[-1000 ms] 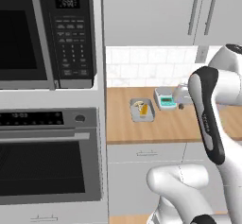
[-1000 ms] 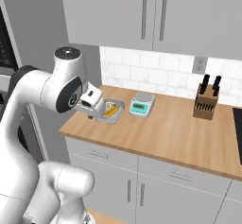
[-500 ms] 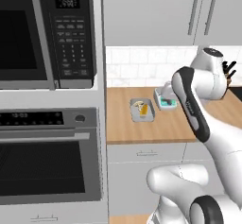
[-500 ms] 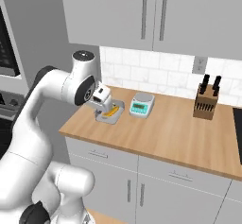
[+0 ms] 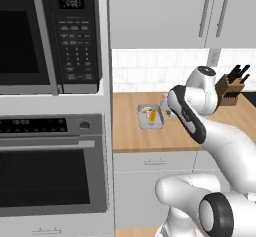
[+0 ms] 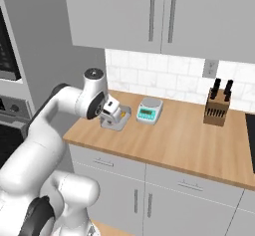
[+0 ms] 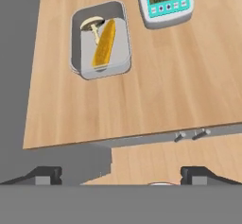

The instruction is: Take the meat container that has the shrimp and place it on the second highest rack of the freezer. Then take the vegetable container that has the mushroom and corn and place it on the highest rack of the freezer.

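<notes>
Tool point(image 7: 121, 173) released, empty; centre it over the vegetable container point(image 7: 100, 39) upper left on the bench point(image 7: 156, 86), straddle its rim, avoid the scale point(image 7: 168, 1).

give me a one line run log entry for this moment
hand: open, above counter, holding nothing | vegetable container: on counter, mushroom and corn inside | kitchen scale: beside container | step: grasp not yet made

Even, bright rendered light, soft faint shadows, slightly pixelated, no glare.
</notes>
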You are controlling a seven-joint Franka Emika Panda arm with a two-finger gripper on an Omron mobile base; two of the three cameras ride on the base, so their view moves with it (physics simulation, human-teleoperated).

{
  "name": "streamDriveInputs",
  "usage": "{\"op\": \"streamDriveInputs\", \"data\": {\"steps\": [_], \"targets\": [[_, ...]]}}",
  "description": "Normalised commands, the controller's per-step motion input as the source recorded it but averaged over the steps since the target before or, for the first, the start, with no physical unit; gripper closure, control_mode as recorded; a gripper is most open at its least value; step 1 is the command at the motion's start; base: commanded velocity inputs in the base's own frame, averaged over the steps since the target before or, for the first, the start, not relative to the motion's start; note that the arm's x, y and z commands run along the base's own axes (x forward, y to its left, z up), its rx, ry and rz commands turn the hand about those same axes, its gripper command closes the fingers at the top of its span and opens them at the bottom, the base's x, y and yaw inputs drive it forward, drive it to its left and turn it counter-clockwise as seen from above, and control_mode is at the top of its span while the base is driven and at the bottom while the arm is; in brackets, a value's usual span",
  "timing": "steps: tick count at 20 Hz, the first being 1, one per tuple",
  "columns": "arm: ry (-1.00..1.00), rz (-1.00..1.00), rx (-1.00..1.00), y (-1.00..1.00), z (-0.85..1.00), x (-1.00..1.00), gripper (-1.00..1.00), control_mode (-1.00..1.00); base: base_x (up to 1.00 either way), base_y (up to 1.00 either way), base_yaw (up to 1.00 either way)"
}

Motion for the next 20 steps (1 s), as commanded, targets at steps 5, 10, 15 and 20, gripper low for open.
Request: {"op": "streamDriveInputs", "data": {"steps": [5,10,15,20], "targets": [[0.05,-0.14,0.0,0.0,-0.09,0.45,-1.0,-1.0,0.0,0.0,0.0],[0.1,-0.24,0.01,0.0,-0.2,0.37,-1.0,-1.0,0.0,0.0,0.0],[0.08,-0.06,0.01,-0.01,-0.35,0.42,-1.0,-1.0,0.0,0.0,0.0],[0.09,-0.01,0.0,-0.03,-0.32,0.22,-1.0,-1.0,0.0,0.0,0.0]]}}
